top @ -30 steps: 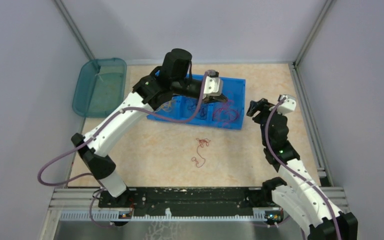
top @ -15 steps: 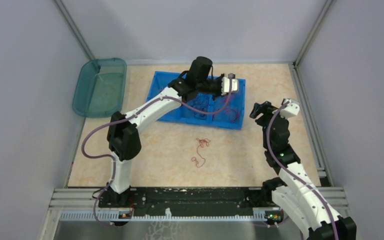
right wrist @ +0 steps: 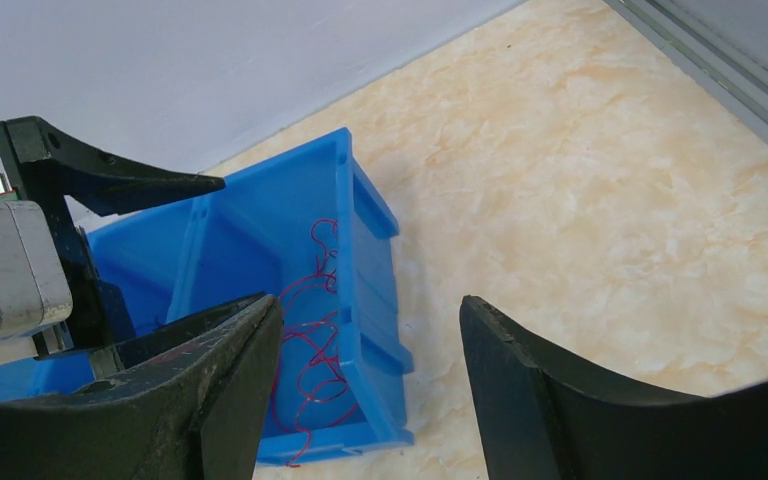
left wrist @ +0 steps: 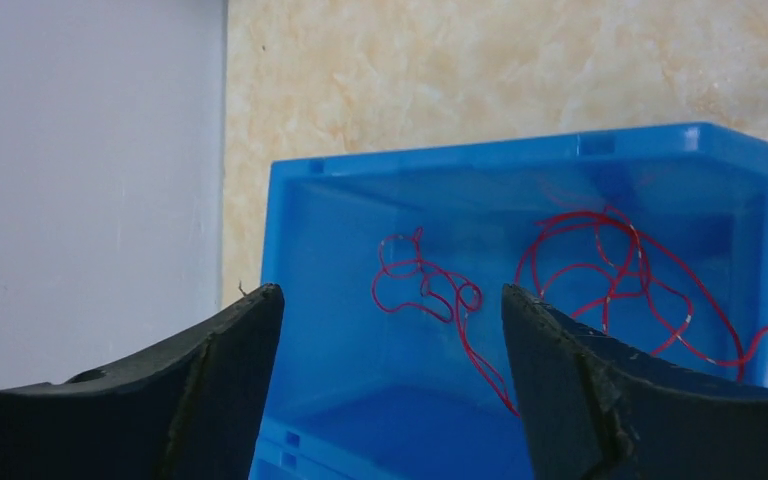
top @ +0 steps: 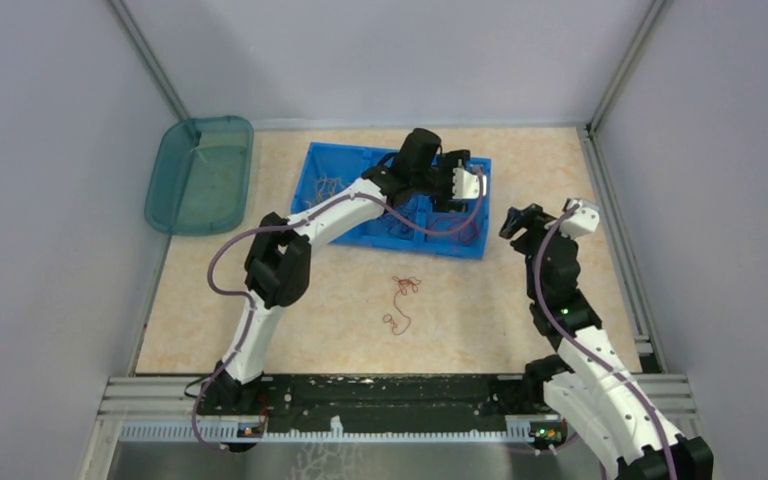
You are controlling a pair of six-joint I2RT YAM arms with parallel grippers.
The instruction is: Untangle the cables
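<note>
A blue bin (top: 390, 243) with several compartments stands at the back of the table. Red cables (left wrist: 610, 260) curl in its right end compartment, seen too in the right wrist view (right wrist: 315, 340). A thinner red loop (left wrist: 430, 285) lies against the bin's inner wall. One loose red cable (top: 403, 300) lies on the table in front of the bin. My left gripper (left wrist: 390, 290) hovers over the bin's right end (top: 457, 180), open and empty. My right gripper (top: 520, 222) hangs right of the bin, open (right wrist: 370, 300), holding nothing.
A teal tub (top: 200, 175) sits at the back left corner. Grey walls and metal rails (top: 615, 210) border the table. Pale wires show faintly in the bin's left compartment (top: 328, 185). The left arm's lilac cable (top: 430, 228) drapes across the bin.
The left arm has come down over the bin's right end, and its gripper has gone from shut to open. The right arm has barely moved.
</note>
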